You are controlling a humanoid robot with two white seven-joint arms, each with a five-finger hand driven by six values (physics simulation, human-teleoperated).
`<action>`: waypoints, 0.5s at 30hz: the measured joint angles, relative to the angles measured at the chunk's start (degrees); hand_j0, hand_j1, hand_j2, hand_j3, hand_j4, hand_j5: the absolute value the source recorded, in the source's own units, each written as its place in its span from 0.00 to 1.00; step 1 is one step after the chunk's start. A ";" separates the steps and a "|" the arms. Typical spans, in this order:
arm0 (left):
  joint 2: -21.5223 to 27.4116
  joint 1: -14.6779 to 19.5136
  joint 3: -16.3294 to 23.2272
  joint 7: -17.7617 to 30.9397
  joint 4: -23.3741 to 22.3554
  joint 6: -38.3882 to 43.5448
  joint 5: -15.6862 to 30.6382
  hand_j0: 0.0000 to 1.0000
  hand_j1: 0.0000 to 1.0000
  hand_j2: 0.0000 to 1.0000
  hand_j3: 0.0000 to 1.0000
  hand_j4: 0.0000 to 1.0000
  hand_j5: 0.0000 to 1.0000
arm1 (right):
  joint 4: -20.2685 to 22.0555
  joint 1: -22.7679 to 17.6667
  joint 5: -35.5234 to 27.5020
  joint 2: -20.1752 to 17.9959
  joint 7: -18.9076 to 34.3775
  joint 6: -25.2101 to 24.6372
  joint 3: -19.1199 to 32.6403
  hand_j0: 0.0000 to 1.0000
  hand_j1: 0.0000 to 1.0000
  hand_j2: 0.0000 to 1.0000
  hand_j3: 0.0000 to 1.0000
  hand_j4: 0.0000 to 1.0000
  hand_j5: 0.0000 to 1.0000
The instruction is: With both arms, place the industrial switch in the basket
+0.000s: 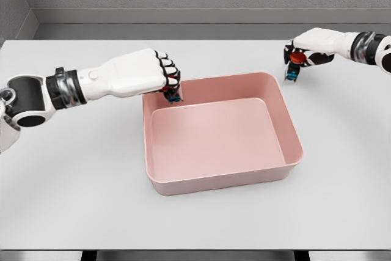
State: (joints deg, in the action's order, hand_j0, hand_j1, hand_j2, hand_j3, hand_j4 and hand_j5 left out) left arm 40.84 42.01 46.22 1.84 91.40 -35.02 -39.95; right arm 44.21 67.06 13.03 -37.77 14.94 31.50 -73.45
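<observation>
The industrial switch (295,65), a small piece with a red top and a blue base, is off the table at the far right, behind the basket's back right corner. My right hand (300,54) is shut on it from above. The pink basket (287,131) sits in the middle of the table with nothing inside. My left hand (167,80) hovers at the basket's back left corner with its fingers curled. A small dark and blue tip shows beneath those fingers, just over the rim; I cannot tell whether it is part of the hand.
The white table (73,181) spreads wide around the basket. A grey wall runs along the table's far edge. The front edge lies near the bottom of the view.
</observation>
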 measured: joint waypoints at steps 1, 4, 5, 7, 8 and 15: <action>-0.07 -0.26 0.17 0.12 0.43 0.01 -0.01 0.33 0.33 0.33 0.33 0.33 0.33 | 0.03 0.17 0.01 -0.20 0.09 0.56 0.22 0.45 0.45 0.45 0.45 0.45 0.45; -0.20 -1.58 0.88 1.42 1.86 -0.01 -0.02 0.33 0.33 0.33 0.33 0.33 0.33 | 0.10 0.18 -0.01 -0.67 0.20 2.34 0.79 0.45 0.45 0.45 0.45 0.45 0.45; -0.24 -1.67 1.00 1.72 2.17 -0.01 -0.02 0.33 0.33 0.33 0.33 0.33 0.33 | 0.15 0.09 -0.01 -0.89 0.21 2.69 1.07 0.45 0.45 0.45 0.45 0.45 0.45; -0.51 -2.11 1.15 2.13 2.57 -0.01 -0.03 0.33 0.33 0.33 0.33 0.33 0.33 | 0.22 0.18 0.08 -1.32 0.25 3.13 1.70 0.45 0.45 0.45 0.45 0.45 0.45; -0.68 -2.20 1.20 2.27 2.68 -0.01 -0.06 0.33 0.33 0.33 0.33 0.33 0.33 | 0.27 0.18 0.01 -1.58 0.24 3.25 1.96 0.45 0.45 0.45 0.45 0.45 0.45; -2.71 -2.37 1.37 3.71 2.96 -0.01 -0.29 0.35 0.35 0.35 0.35 0.35 0.35 | 2.87 0.53 0.00 -3.81 0.22 3.55 3.13 0.45 0.45 0.45 0.45 0.45 0.45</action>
State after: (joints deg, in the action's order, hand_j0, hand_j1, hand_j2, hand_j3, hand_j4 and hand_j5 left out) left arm 38.13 39.64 47.58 5.55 94.36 -35.03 -40.24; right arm 47.08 67.59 13.02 -41.58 15.15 35.05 -70.32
